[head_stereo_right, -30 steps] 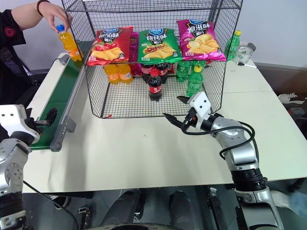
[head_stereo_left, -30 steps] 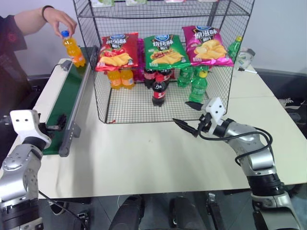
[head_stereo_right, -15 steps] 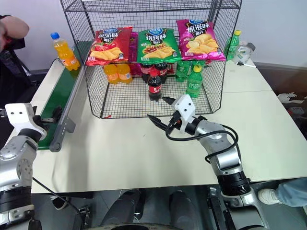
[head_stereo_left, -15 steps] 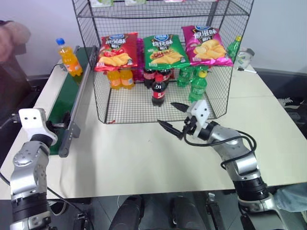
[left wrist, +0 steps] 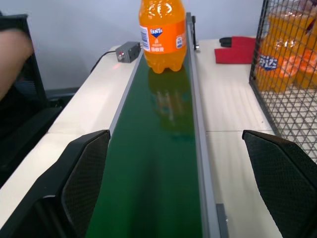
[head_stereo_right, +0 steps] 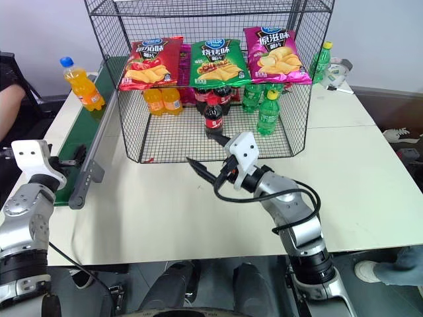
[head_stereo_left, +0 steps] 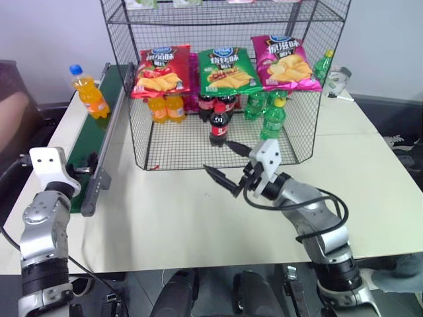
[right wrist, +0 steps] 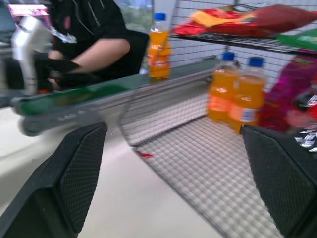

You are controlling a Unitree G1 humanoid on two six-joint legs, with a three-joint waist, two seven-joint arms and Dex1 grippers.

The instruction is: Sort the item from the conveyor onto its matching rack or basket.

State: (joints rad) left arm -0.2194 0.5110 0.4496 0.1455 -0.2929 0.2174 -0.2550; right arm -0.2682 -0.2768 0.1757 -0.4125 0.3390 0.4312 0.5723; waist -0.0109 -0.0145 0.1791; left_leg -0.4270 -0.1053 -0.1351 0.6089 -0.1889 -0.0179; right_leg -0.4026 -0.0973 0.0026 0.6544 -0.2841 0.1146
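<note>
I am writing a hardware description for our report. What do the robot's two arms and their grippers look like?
Both arms are silver-grey metal with rounded joint segments. Each wrist carries a white box-shaped block. The left gripper and right gripper each have two black fingers with a cross-hatched pad texture. A black cable loops along the right forearm.

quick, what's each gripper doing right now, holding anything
Left gripper: open, holding nothing, at the near end of the dark green conveyor belt.
Right gripper: open, holding nothing, above the white table.

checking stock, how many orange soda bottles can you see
3: one orange bottle stands on the conveyor, and two orange bottles stand side by side inside the wire rack, under the red chip bag. More may be hidden.
</note>
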